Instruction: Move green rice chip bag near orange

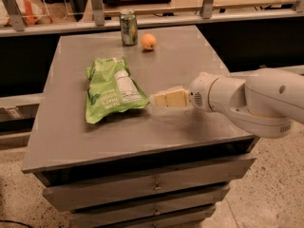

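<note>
While the grey table carries everything, the white arm reaches in from right of the green rice chip bag, which lies flat. The gripper sits at the bag's lower right corner; whether it is spread or pressed together I cannot tell. Behind the bag, close together, stand a drink can and the orange.

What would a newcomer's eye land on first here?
The bright green bag lying flat on the left half of the table, and the big white arm reaching in from the right with its gripper at the bag's near-right corner. Farther back, the orange sits beside a can at the far edge.
</note>
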Controlling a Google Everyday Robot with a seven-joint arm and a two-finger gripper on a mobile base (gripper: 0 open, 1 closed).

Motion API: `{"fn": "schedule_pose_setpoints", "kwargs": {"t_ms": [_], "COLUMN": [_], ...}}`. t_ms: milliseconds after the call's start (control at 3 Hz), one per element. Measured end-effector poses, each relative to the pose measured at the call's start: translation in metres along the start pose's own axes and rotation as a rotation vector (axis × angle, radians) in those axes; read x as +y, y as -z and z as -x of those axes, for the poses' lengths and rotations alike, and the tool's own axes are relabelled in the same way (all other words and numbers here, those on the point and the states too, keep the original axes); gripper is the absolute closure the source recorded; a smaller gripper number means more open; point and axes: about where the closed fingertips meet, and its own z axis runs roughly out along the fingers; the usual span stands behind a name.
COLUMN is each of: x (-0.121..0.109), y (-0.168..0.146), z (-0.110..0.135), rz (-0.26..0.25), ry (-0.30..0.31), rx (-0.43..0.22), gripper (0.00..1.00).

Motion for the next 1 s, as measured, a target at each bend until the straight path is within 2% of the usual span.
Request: {"fn": "schedule_pose_setpoints", "kwargs": {"t_ms": [333,667,1000], "x": [-0.007,0.014,0.056], "y": [0.003,0.002,0.005], "z": [0.01,0.008,0.006], "rz": [0.052,0.196,0.378], "ry": [0.04,0.098,0.13], "rx": [-0.041,-0.066,-0.093], "gripper": [0.0,0.0,0.0]}}
